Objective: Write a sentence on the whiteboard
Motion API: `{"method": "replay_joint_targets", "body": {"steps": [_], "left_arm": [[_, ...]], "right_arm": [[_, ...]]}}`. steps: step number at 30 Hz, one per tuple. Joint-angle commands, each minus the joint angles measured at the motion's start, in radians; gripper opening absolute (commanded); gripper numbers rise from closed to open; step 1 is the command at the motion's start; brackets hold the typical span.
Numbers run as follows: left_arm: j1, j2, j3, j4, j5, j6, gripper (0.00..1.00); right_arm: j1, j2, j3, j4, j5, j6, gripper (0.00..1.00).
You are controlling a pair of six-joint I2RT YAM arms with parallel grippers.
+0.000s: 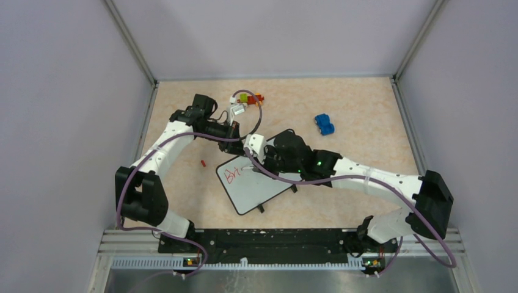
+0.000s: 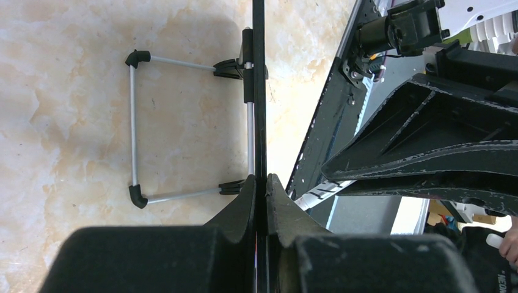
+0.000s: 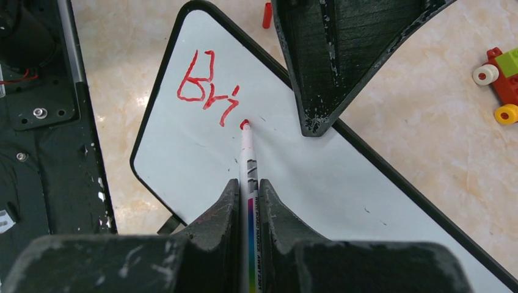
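Red letters [image 1: 233,175]; whiteboard [image 1: 253,194] half under right arm [image 1: 372,180]

whiteboard [image 3: 183,152]: smooth glossy white | table [image 3: 421,122]: marbled beige, slight sheen | right hand [image 3: 247,186]: matt black plastic, scuffed

I see a blue toy car [image 1: 324,124] toward the worktop's [image 1: 366,104] far right corner, coloured toy bricks [image 1: 247,99] by its far edge, and a small red piece [image 1: 203,163] nearer its left edge.
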Motion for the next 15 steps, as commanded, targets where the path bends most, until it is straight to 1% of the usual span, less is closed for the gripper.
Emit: {"method": "replay_joint_targets", "body": {"steps": [1, 15], "left_arm": [[-0.006, -0.023, -0.016, -0.011, 0.050, 0.019, 0.00], [-0.006, -0.023, -0.018, -0.011, 0.048, 0.020, 0.00]], "right_arm": [[-0.005, 0.005, 0.066, 0.043, 0.025, 0.014, 0.00], [0.012, 0.038, 0.070, 0.014, 0.005, -0.001, 0.00]]}}
